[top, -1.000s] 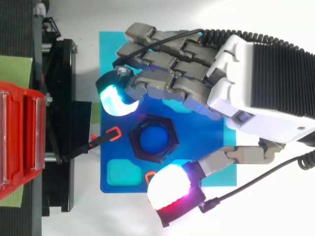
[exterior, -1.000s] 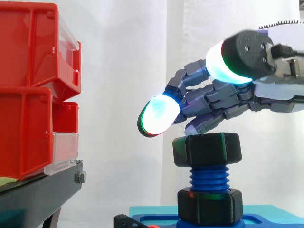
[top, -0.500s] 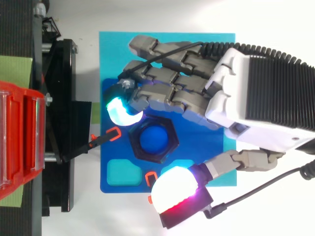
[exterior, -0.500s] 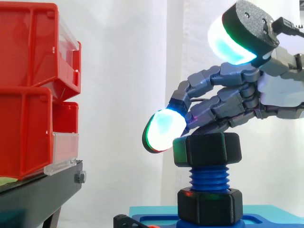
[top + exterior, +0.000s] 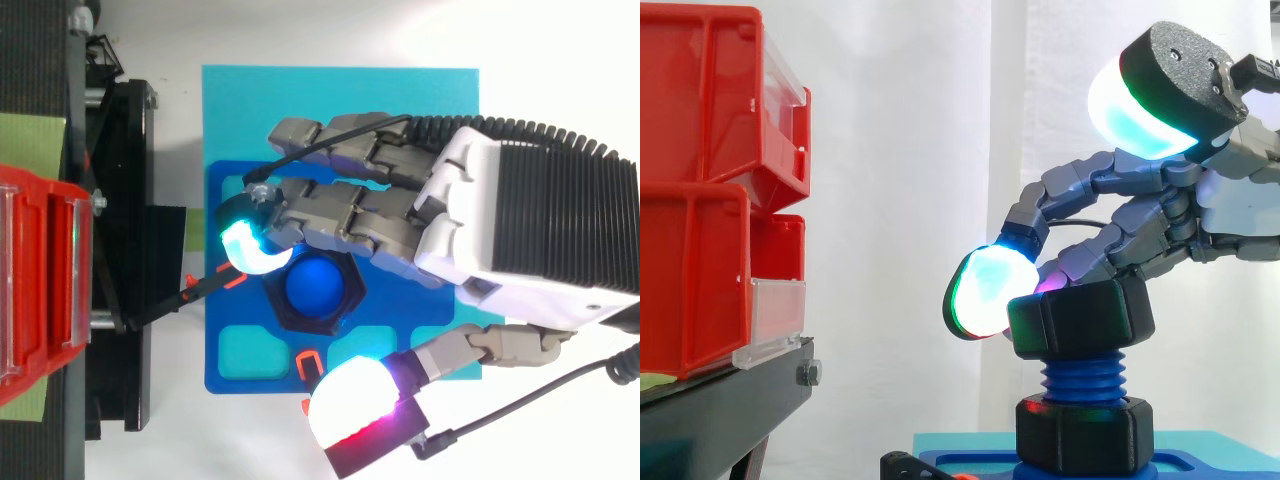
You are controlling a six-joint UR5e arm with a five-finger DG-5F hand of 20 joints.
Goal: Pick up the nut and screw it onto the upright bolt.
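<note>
The hand reaches in from 3 o'clock in the top view, and its fingers are curled down over the nut. In the side view one glowing cyan-green pad hooks against the nut's upper corner at 9 o'clock, and a second fingertip, glowing magenta, is behind the nut, clear of it. The thumb is not part of the hold. From above it sits at 5 o'clock of the nut with blue plate showing between them, and from the side its white-cyan pad stands high at 1 o'clock. The hand therefore bears on the nut with one curled finger alone, not a pinch.

The black six-sided nut sits tilted at the top of the upright blue bolt, whose round tip shows through its bore from above. Bare thread shows beneath the nut. At the bolt's foot, at 6 o'clock, is a second black hex collar.

The bolt stands on a dark blue plate, which lies on a lighter cyan board. At 9 o'clock, well apart, red bins are stacked on a black stand before a white curtain.
</note>
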